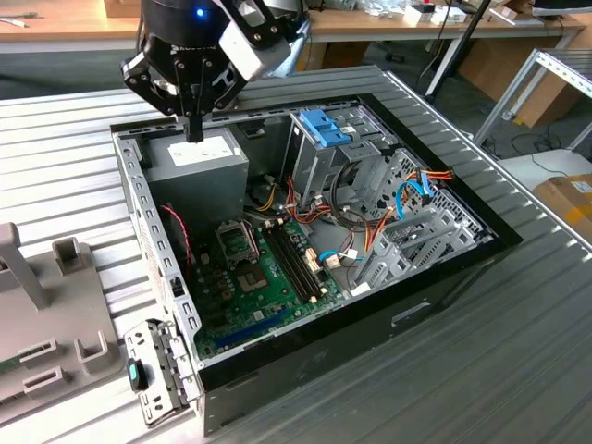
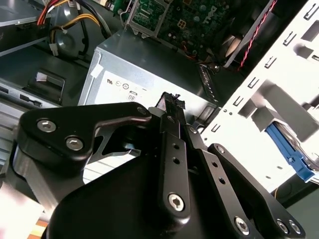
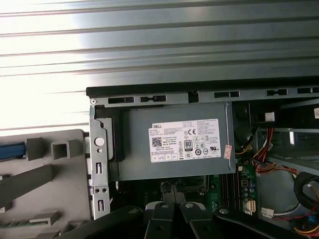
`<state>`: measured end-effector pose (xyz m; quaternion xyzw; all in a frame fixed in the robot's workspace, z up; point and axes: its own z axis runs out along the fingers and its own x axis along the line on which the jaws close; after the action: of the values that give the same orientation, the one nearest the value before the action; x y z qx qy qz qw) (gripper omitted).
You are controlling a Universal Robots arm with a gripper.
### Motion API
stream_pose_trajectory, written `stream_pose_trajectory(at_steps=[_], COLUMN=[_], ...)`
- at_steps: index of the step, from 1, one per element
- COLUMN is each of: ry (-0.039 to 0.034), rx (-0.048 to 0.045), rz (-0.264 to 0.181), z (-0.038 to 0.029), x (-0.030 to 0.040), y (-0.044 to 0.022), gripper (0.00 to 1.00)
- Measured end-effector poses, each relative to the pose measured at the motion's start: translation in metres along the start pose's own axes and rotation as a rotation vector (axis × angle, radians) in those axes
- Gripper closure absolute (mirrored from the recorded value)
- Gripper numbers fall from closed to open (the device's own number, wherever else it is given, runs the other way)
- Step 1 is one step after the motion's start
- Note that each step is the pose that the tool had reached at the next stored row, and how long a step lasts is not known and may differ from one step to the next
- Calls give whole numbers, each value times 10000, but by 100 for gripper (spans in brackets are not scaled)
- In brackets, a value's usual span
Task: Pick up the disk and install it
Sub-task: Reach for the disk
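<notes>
1. Your exterior view sits up high off one corner, looking down at an angle over the whole open computer case (image 1: 370, 333) on the ribbed bench (image 1: 518, 370), from well back.
2. Your first wrist view looks straight down past the tool (image 3: 174, 204) onto the labelled top of the power supply (image 3: 169, 149), pretty close.
3. Second wrist view's jammed right behind the tool's linkage, peering slantwise into the case.
4. All three catch that power supply.

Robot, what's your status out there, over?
Gripper shut, empty, over the power supply. Disk not picked up, at the grey holder outside the case. Case wall between them.
</notes>
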<state>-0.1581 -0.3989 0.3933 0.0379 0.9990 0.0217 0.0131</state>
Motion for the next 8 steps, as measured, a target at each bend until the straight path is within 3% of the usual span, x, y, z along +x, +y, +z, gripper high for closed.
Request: stream_pose_trajectory(at_steps=[8], ry=[0], rx=[0], rz=[1], z=[-3], x=[99], y=[-7], gripper=[89])
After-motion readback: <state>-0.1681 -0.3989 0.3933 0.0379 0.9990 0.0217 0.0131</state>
